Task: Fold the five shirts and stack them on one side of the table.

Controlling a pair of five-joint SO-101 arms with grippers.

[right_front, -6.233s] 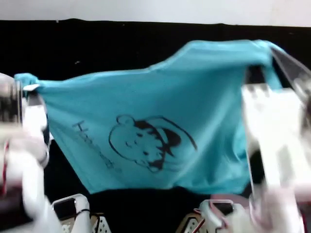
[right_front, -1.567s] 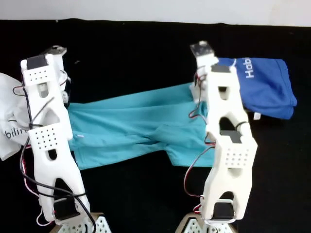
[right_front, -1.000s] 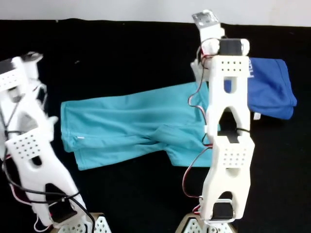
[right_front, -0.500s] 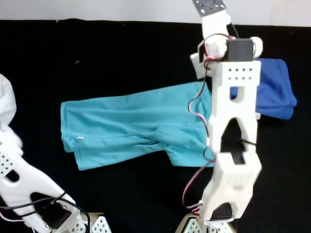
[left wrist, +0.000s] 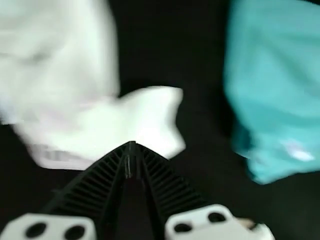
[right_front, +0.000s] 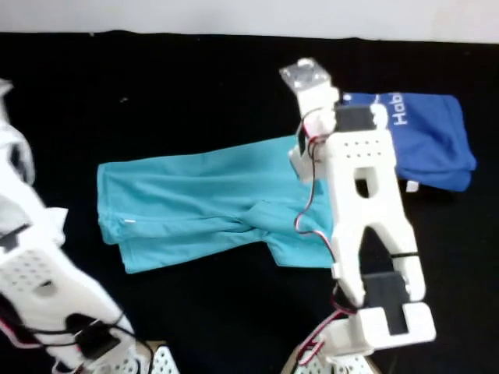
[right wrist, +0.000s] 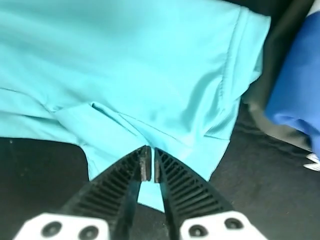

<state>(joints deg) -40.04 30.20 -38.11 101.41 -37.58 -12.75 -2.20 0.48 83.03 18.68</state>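
Note:
A teal shirt (right_front: 210,202), folded into a long band, lies flat across the middle of the black table (right_front: 195,78). My right arm (right_front: 362,195) stands over its right end. The right gripper (right wrist: 149,152) hangs shut and holding nothing just above the teal shirt (right wrist: 125,65) near its front edge. A folded blue shirt (right_front: 429,140) rests at the back right, also in the right wrist view (right wrist: 300,85). My left arm (right_front: 35,273) is at the table's left front. The left gripper (left wrist: 131,146) is shut and bare above a crumpled white shirt (left wrist: 75,100), with the teal shirt (left wrist: 272,85) beside it.
Both arm bases stand at the front edge of the table, the right one (right_front: 374,335) just in front of the teal shirt. A pale wall (right_front: 249,15) runs behind the table's back edge. Bare black tabletop lies behind and in front of the teal shirt.
The teal shirt, held up spread between both grippers earlier, now lies released on the table. The left arm has swung away to the left front. The right arm has drawn back over the shirt's right end.

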